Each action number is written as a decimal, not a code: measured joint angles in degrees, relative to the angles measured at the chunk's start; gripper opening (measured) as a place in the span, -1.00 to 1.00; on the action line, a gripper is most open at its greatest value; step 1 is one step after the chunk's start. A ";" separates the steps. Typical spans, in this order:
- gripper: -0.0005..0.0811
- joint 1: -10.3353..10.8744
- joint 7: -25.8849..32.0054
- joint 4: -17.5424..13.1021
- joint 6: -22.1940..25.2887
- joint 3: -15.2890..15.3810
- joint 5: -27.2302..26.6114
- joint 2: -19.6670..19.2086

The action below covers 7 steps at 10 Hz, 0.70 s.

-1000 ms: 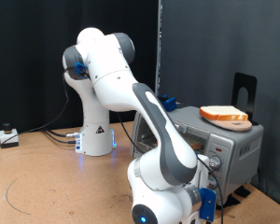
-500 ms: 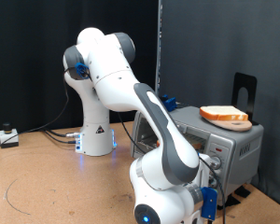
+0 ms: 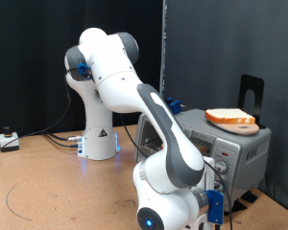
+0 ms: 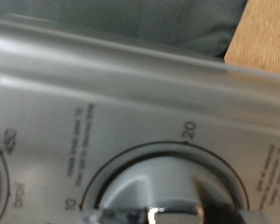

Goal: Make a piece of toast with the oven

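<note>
The oven (image 3: 216, 144) stands at the exterior view's right, silver-grey, with its knob panel facing the arm. The piece of toast is in view. My arm (image 3: 168, 144) bends down in front of the oven, and its wrist hides the fingers in this view. The wrist view is very close to a round dial knob (image 4: 163, 182) with 10 and 20 printed around it. My gripper (image 4: 168, 217) sits on this knob, with dark fingers (image 4: 112, 217) on either side of its raised grip.
A bread slice on a tan disc (image 3: 230, 119) lies on top of the oven, with a black stand (image 3: 252, 94) behind it. Cables and a small box (image 3: 8, 141) lie on the wooden table at the exterior view's left. A black curtain hangs behind.
</note>
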<state>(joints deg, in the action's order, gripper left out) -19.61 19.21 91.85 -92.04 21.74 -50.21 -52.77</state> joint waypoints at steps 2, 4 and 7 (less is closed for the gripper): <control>-0.75 -1.23 13.07 5.03 -4.78 0.84 -2.88 3.04; -0.75 -2.90 24.05 9.34 -8.22 1.84 -7.25 4.82; -0.75 -3.45 26.68 10.56 -8.78 2.03 -9.35 5.03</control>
<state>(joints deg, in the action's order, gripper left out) -23.06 45.89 102.41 -100.81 23.77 -59.57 -47.74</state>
